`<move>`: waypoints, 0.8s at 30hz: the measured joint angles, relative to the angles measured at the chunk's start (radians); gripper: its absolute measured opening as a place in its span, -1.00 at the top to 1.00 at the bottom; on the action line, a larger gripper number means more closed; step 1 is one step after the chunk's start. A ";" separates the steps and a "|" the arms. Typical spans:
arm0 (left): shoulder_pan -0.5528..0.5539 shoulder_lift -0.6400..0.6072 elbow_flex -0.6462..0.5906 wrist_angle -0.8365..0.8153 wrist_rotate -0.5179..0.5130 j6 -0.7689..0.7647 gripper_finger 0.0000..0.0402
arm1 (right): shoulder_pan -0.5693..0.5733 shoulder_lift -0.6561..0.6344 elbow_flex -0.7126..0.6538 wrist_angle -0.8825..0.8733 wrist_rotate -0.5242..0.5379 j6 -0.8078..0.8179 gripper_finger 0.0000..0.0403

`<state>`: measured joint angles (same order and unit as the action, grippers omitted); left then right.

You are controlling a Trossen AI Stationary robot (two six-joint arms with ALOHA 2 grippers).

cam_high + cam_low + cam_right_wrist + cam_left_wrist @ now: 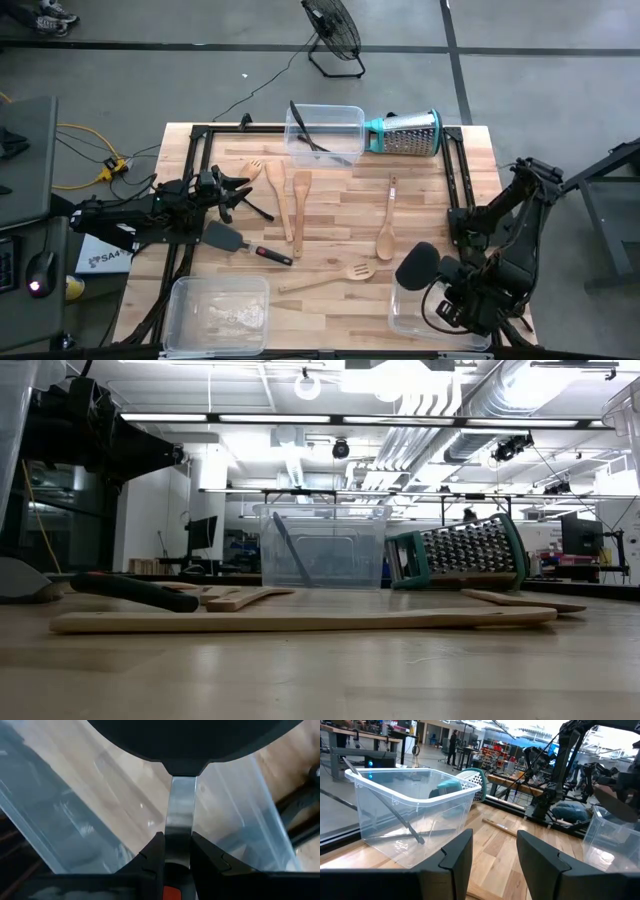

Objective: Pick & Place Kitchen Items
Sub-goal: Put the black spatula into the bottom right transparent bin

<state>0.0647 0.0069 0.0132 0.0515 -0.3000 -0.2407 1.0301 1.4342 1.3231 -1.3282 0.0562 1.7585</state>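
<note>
Your right gripper [172,852] was pinched on the steel neck of a black spatula [417,265], holding its blade over the clear bin [410,318] at the table's near right corner. Your left gripper [492,860] hung with its fingers spread and nothing between them, over the left side of the table [330,310], near the wooden fork [253,170] and facing the far bin [325,134].

You had several kitchen items lying loose on the wood: a black spatula with a red-black handle [245,246] just beside your left arm, two wooden spatulas [290,195] side by side in the middle, a wooden spoon [387,225] to their right, and a slotted wooden spatula [330,279] nearer the front edge. A thin black tool [305,132] leaned inside the far bin, with the steel grater [405,133] lying on its side just beside that bin. A third bin [218,314] sat at the near left corner
</note>
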 joint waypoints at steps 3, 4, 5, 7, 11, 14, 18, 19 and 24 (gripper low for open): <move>0.000 0.000 0.000 0.000 0.000 0.000 0.24 | -0.003 0.000 0.000 0.018 -0.054 0.002 0.68; 0.000 0.000 0.000 0.000 0.000 0.000 0.24 | -0.003 0.000 0.000 0.026 -0.065 0.003 0.68; 0.000 0.000 0.000 0.000 0.000 0.000 0.24 | -0.003 0.000 0.000 0.033 -0.074 0.003 0.68; 0.000 0.000 0.000 0.000 0.000 0.000 0.24 | -0.003 0.000 0.000 0.041 -0.093 0.005 0.68; 0.000 0.000 0.000 0.000 0.000 0.000 0.24 | -0.004 0.000 0.000 0.061 -0.148 0.036 0.68; 0.000 0.000 0.000 0.000 0.000 0.000 0.24 | -0.004 0.000 0.000 0.088 -0.187 0.050 0.68; 0.000 0.000 0.000 0.000 0.000 0.000 0.24 | -0.003 -0.013 0.000 0.149 -0.199 0.039 0.68; 0.000 0.000 0.000 0.000 0.000 0.000 0.24 | -0.003 -0.020 0.000 0.173 -0.201 0.040 0.68; 0.000 0.000 0.000 0.000 0.000 0.000 0.24 | -0.004 -0.034 0.000 0.223 -0.261 0.044 0.68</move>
<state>0.0647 0.0068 0.0132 0.0513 -0.3000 -0.2409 1.0266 1.4006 1.3231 -1.1048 -0.2049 1.8025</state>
